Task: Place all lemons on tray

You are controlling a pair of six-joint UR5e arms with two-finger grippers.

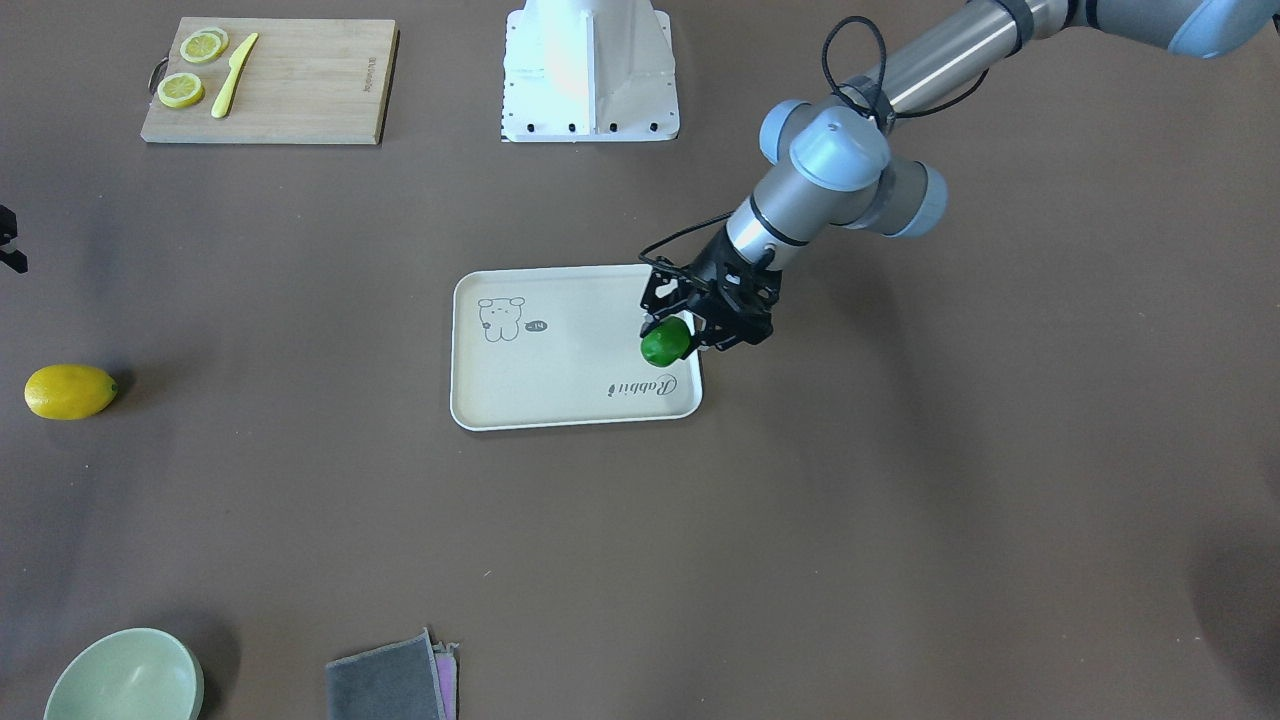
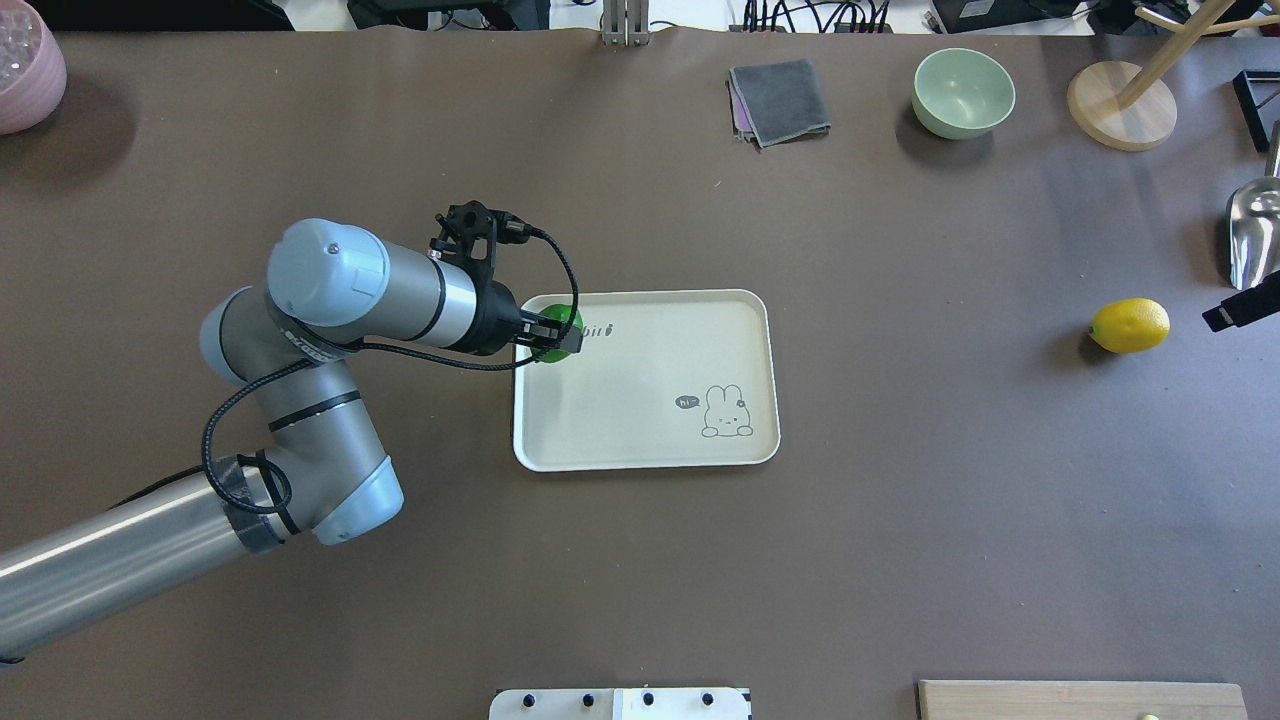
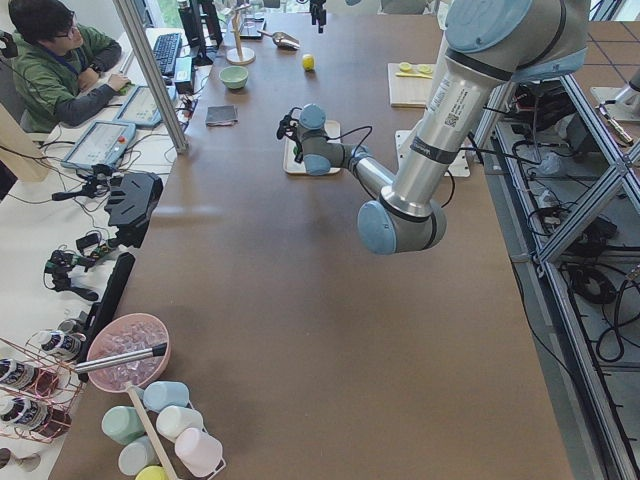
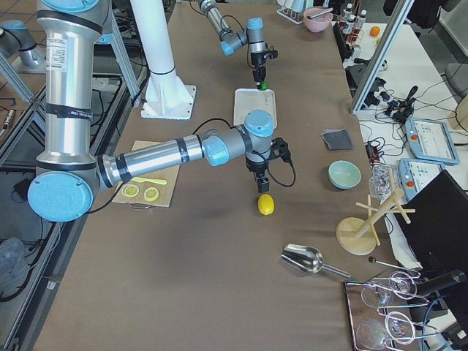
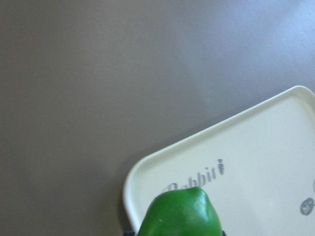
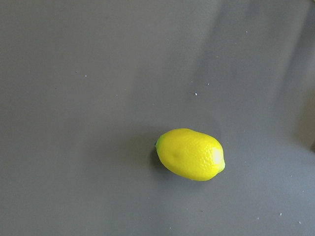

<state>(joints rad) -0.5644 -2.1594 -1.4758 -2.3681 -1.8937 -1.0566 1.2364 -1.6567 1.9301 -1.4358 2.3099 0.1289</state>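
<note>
Grip on the green lemon (image 1: 666,343) looks sound: the left tool (image 2: 555,335) is clenched on it across its middle, holding it over the tray (image 1: 570,380) at the corner by the script lettering, close to the rim. Whether the fruit touches the tray floor I cannot tell; it seems to hang just above. I judge it light, firm and glossy, so apt to slip in a loose hold and to roll once let go. The raised rim should catch it, but a spot further inward would be safer than this corner.

The yellow lemon (image 1: 70,391) lies on its side on the bare surface, well apart from the tray, on the robot's right. It is larger, with pebbled skin that should give better purchase; take it across the short axis, not by the pointed ends. The right tool (image 4: 262,183) hovers above it, and it is spread wide.

Open room lies all round that lemon and between it and the tray. A metal scoop (image 2: 1255,225) sits near it, and the cutting board (image 1: 270,80) lies off the likely path.
</note>
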